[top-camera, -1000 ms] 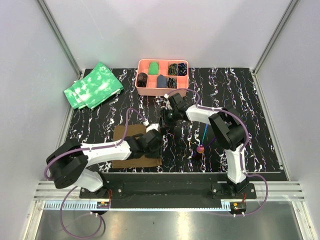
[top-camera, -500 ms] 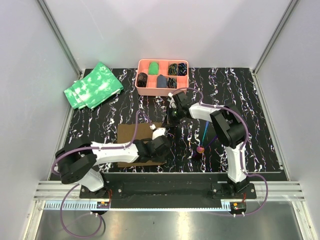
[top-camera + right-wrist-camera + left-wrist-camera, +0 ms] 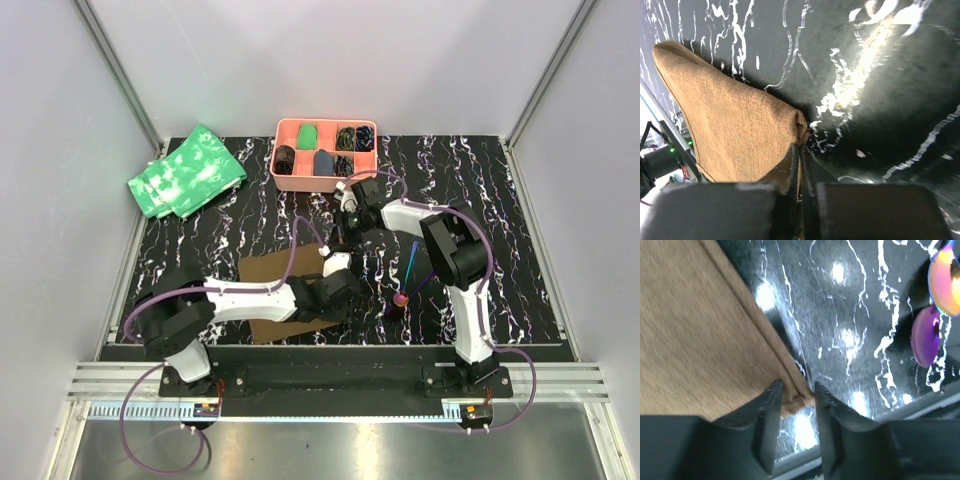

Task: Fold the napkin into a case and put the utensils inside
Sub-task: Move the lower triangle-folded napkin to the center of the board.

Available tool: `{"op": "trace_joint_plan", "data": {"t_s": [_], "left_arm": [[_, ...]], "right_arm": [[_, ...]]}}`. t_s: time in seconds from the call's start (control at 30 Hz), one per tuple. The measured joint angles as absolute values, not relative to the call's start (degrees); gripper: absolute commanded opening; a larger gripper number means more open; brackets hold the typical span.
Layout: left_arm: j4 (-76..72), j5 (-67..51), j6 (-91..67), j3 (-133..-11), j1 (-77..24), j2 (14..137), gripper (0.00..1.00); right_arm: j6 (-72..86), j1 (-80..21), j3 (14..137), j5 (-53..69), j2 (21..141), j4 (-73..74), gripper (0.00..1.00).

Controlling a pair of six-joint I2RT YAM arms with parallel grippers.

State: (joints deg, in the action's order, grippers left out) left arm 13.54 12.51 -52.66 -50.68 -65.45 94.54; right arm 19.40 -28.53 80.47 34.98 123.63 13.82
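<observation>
While the right gripper [image 3: 800, 148] is clenched tight on one corner of the plain brown square cloth napkin [image 3: 262, 272], that corner stands up in a small peak. The rest of the cloth lies flat on the black, white-veined tabletop [image 3: 500, 200], near its front edge. The left gripper [image 3: 796, 387] straddles another corner on the napkin's right side, jaws a little apart; I cannot tell whether they pinch it. Slim metal utensils [image 3: 413, 265] with blue, teal and purple stems lie to the right of the napkin, apart from it.
</observation>
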Motion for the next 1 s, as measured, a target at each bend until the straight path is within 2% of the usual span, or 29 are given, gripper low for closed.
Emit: {"op": "trace_joint_plan", "data": {"t_s": [0.07, 0.1, 0.17, 0.2, 0.3, 0.4, 0.53, 0.57, 0.67, 0.8, 1.0], "left_arm": [[14.5, 12.3, -52.6, -50.1, -65.6, 92.6, 0.49], [15.7, 12.3, -52.4, -49.7, -65.6, 90.5, 0.5], [18.0, 12.4, -52.2, -49.2, -65.5, 85.2, 0.5], [19.0, 12.3, -51.9, -49.1, -65.1, 81.7, 0.5], [19.7, 10.9, -50.8, -48.5, -60.5, 70.0, 0.47], [18.0, 7.1, -49.2, -46.1, -49.0, 60.9, 0.4], [16.1, -1.1, -47.0, -42.4, -32.6, 59.2, 0.26], [15.9, -2.7, -46.7, -42.0, -30.3, 60.4, 0.21], [14.9, -8.8, -45.2, -41.1, -22.8, 66.0, 0.17], [13.7, -13.1, -44.6, -40.3, -17.1, 70.6, 0.15], [11.0, -15.8, -43.4, -40.3, -11.3, 76.7, 0.14]], "right_arm": [[19.2, -28.0, 80.6, 34.3, 123.3, 14.6, 0.23], [19.0, -27.8, 80.8, 33.6, 123.0, 15.2, 0.35], [18.5, -27.2, 81.1, 31.2, 121.9, 17.4, 0.46], [17.9, -27.0, 81.1, 29.5, 121.0, 18.6, 0.54], [16.6, -26.5, 81.2, 24.2, 118.1, 23.1, 0.61], [16.1, -26.3, 81.2, 19.2, 115.0, 27.2, 0.63], [16.2, -26.3, 81.1, 18.4, 111.2, 28.9, 0.49], [16.3, -26.3, 81.1, 19.1, 110.7, 28.7, 0.39], [18.1, -26.3, 80.8, 23.1, 110.3, 26.8, 0.22], [20.9, -26.3, 80.0, 28.5, 110.8, 23.2, 0.15], [24.0, -26.3, 81.4, 35.4, 116.7, 17.3, 0.11]]}}
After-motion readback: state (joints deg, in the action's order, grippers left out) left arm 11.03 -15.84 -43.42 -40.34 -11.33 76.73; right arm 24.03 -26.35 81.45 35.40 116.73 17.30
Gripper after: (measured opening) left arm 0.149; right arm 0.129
